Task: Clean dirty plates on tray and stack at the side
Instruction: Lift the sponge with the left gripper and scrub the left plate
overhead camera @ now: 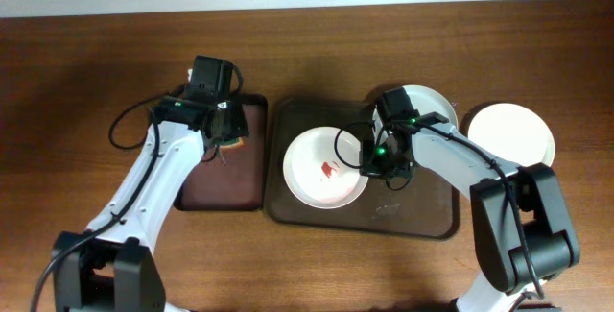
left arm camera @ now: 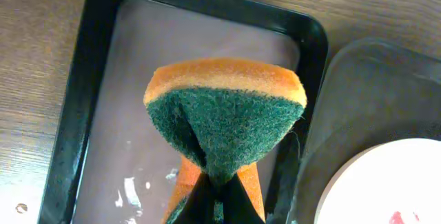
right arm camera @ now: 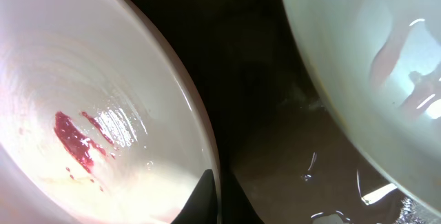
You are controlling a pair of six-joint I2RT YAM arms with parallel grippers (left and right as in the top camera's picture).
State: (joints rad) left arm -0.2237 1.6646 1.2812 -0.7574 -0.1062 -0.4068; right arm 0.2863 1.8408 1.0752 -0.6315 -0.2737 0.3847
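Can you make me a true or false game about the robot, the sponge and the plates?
1. The left hand is squeezing a sponge. True.
2. The sponge is blue. False: it is green and orange.
3. The right hand pinches the rim of the smeared plate. True.
4. All three plates sit on the brown tray. False: one plate sits on the table, beside the brown tray.
5. The sponge is touching the smeared plate. False: it hangs over the small dark tray.
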